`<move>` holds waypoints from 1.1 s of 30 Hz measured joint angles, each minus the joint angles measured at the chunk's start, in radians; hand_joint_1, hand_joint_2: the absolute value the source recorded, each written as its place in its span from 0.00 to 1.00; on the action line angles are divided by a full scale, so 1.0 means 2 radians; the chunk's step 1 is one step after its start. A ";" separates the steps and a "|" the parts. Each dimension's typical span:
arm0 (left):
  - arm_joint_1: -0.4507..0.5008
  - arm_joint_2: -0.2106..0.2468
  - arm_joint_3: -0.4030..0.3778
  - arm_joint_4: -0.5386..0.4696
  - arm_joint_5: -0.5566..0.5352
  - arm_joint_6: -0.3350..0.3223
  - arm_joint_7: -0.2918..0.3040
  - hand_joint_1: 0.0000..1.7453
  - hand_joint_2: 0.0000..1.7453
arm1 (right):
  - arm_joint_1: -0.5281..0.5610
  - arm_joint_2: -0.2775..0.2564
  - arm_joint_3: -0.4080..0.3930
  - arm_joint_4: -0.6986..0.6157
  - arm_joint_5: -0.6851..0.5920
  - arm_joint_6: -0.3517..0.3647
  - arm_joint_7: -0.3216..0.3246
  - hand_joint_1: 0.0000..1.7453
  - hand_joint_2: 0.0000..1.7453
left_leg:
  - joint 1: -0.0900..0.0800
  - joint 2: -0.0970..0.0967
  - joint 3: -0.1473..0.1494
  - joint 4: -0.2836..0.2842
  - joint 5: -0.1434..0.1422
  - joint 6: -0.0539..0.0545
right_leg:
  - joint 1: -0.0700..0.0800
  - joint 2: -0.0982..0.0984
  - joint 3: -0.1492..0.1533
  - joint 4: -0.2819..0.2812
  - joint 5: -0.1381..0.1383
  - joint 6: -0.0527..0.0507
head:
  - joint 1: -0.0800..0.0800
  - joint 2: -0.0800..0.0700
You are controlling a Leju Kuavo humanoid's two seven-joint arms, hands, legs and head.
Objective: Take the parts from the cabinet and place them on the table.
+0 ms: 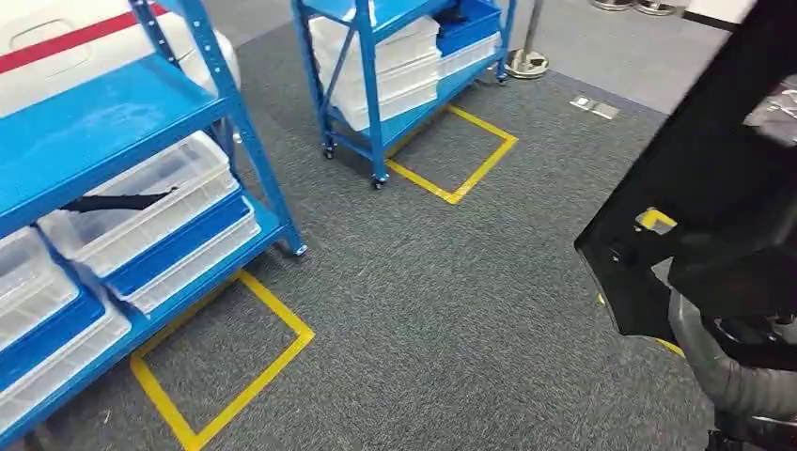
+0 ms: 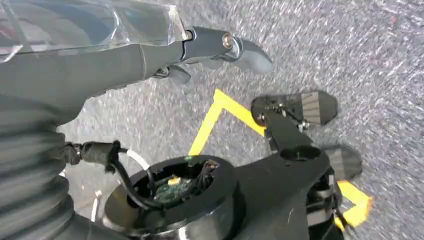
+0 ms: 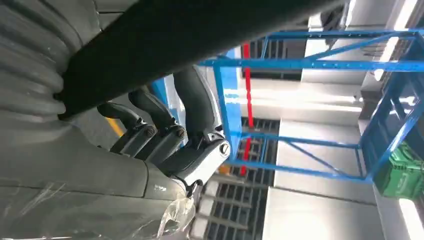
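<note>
Right hand [image 3: 165, 140]: fingers curled up against a large black part [image 1: 700, 178], holding it at the robot's right side above the grey carpet [image 1: 442, 310]. Left hand [image 2: 210, 50]: fingers extended over carpet, holding nothing. Blue shelving racks [image 1: 141, 122] with clear bins [image 1: 141, 202] stand to the left.

Right hand [image 3: 165, 135]: dark fingers curled up against the underside of the black part, gripping it.
Black part [image 3: 190, 30]: broad dark panel running slantwise across the hand, touching the fingers.
Ribbed cover [image 3: 25, 70]: grey, just behind the hand, its edge against the black part.
Plastic wrap [image 3: 100, 220]: clear, crinkled, on the forearm just behind the hand.
Blue rack [image 3: 310, 65]: metal frame well beyond the hand.
Green crate [image 3: 402, 175]: beside the blue rack, far from the hand.
</note>
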 joint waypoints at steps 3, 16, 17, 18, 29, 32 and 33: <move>0.005 -0.003 0.000 0.000 0.000 0.000 0.001 0.00 1.00 | 0.004 0.000 0.000 0.000 0.000 0.000 0.000 1.00 1.00 | 0.002 0.024 -0.001 0.002 -0.002 -0.003 | -0.008 -0.005 -0.030 0.070 -0.021 0.011 | 0.000 0.000; 0.002 -0.003 0.000 0.000 0.001 -0.001 0.002 0.00 1.00 | -0.007 0.001 0.000 -0.004 0.054 0.008 0.019 1.00 1.00 | 0.011 0.014 -0.065 0.166 -0.105 -0.032 | -0.005 -0.002 0.034 -0.066 0.037 -0.006 | -0.005 0.000; 0.003 -0.002 0.000 0.000 0.001 -0.002 0.001 0.00 1.00 | -0.011 0.004 0.005 -0.004 0.064 0.008 0.020 1.00 1.00 | 0.009 0.012 -0.083 0.200 -0.116 -0.029 | -0.003 0.004 0.032 -0.066 0.038 -0.008 | -0.005 0.000; 0.003 0.000 0.000 0.000 0.001 -0.002 0.000 0.00 1.00 | -0.015 0.005 0.010 -0.003 0.070 0.007 0.021 1.00 1.00 | 0.006 0.010 -0.090 0.212 -0.114 -0.025 | 0.000 0.011 0.031 -0.066 0.039 -0.009 | -0.005 0.000; -0.002 0.004 0.000 0.000 0.002 0.003 0.001 0.00 1.00 | -0.030 0.009 0.031 -0.003 0.051 0.000 0.026 1.00 1.00 | -0.013 0.004 -0.004 0.008 -0.007 0.007 | 0.007 0.017 0.017 -0.051 0.033 0.000 | -0.003 0.000; 0.003 0.004 0.000 0.000 0.003 0.004 0.002 0.00 1.00 | -0.037 0.010 0.035 -0.001 0.049 0.007 0.024 1.00 1.00 | -0.013 0.024 -0.006 0.009 -0.005 0.007 | 0.004 -0.002 -0.030 0.059 -0.021 0.008 | -0.003 0.000; 0.004 0.004 0.001 0.000 0.003 0.004 0.005 0.00 1.00 | -0.040 0.011 0.040 0.001 0.048 0.011 0.024 1.00 1.00 | -0.012 0.031 -0.006 0.009 -0.005 0.007 | 0.001 -0.004 -0.037 0.075 -0.022 0.010 | -0.003 0.000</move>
